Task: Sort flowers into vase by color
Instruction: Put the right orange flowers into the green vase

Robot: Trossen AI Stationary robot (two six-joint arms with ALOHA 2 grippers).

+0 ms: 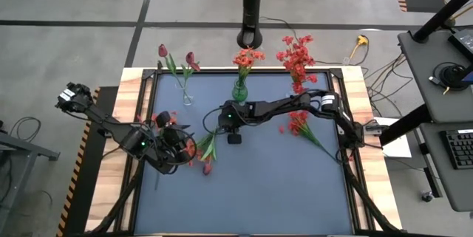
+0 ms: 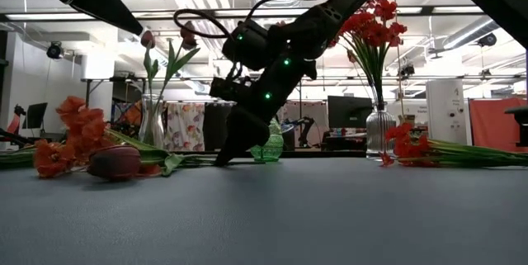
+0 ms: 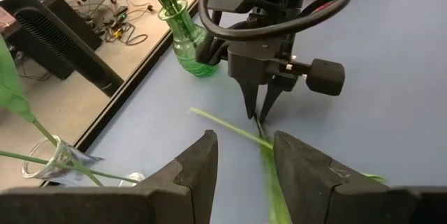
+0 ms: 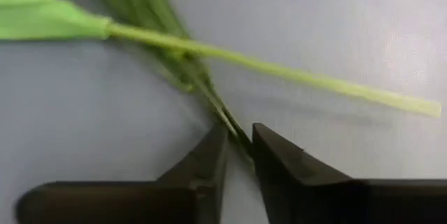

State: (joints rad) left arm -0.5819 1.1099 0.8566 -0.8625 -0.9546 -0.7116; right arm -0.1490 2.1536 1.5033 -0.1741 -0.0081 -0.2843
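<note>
A loose bunch of flowers (image 1: pixel 205 152) lies on the blue mat, orange-red blooms and a maroon bud (image 2: pixel 115 162) at its near-left end and green stems (image 3: pixel 230 128) pointing toward the green vase (image 1: pixel 240 89). My right gripper (image 4: pixel 239 140) reaches in from the right, tips down on the mat (image 2: pixel 223 159), shut on one stem. My left gripper (image 3: pixel 241 161) hovers open above the bunch's left side, a stem running below its gap. The green vase holds orange flowers (image 1: pixel 247 58). A clear vase (image 1: pixel 186 97) holds maroon tulips, and another (image 1: pixel 298 86) holds red blooms. My right gripper pinches a thin dark green stem (image 4: pixel 227 119) of the bunch between its two fingertips, near the stem's free end. The fingers (image 3: pixel 253 105) slant down from the table's far right onto it. The stem lies on the mat, and a paler stem (image 4: pixel 293 74) crosses it just beyond the tips.
A second bundle of red flowers (image 1: pixel 299 126) lies on the mat's right part under my right arm. The three vases stand in a row along the far edge. A black post (image 1: pixel 253 8) rises behind the table. The mat's near half is bare.
</note>
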